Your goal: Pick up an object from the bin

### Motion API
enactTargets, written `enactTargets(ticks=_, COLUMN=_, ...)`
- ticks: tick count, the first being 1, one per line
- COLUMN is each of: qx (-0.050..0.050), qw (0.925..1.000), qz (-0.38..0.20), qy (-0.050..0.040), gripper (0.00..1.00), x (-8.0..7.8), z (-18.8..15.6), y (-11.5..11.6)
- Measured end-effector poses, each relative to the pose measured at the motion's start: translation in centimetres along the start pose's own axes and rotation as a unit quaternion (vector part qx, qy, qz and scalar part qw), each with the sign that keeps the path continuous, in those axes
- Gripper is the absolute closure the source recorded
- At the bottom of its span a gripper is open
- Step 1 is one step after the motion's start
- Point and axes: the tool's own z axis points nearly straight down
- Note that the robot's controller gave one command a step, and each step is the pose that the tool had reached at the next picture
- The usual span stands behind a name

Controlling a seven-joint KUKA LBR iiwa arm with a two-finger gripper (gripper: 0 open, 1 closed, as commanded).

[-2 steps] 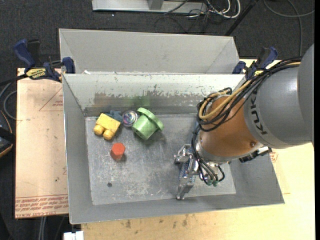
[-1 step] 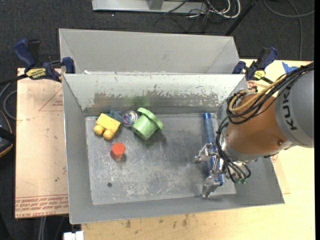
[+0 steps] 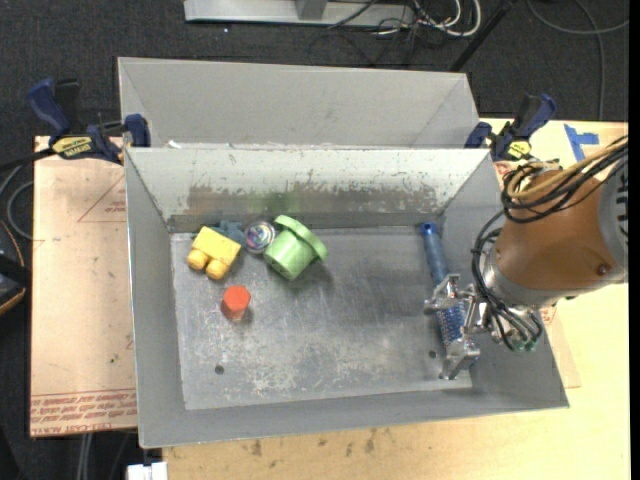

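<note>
While the gripper [image 3: 455, 353] hovers, jaws' state untellable, the blue pen [image 3: 432, 253] points lengthwise from the back wall [image 3: 300, 183] toward it

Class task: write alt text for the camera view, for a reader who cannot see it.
A robot gripper hangs low over the right side of a grey metal bin, close to a blue stick. Near the bin's back left lie a yellow block, a green plastic piece, a small silvery round thing and a red peg.
</note>
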Motion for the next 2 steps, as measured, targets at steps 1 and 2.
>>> enactTargets(ticks=1, qx=-0.004, qw=0.9997, qz=0.022, qy=-0.0038, gripper=0.00, x=-7.1, z=-6.5, y=10.4)
enactTargets(ticks=2, qx=-0.004, qw=0.9999, qz=0.016, qy=-0.0004, gripper=0.00, x=-10.5, z=-4.6, y=17.9)
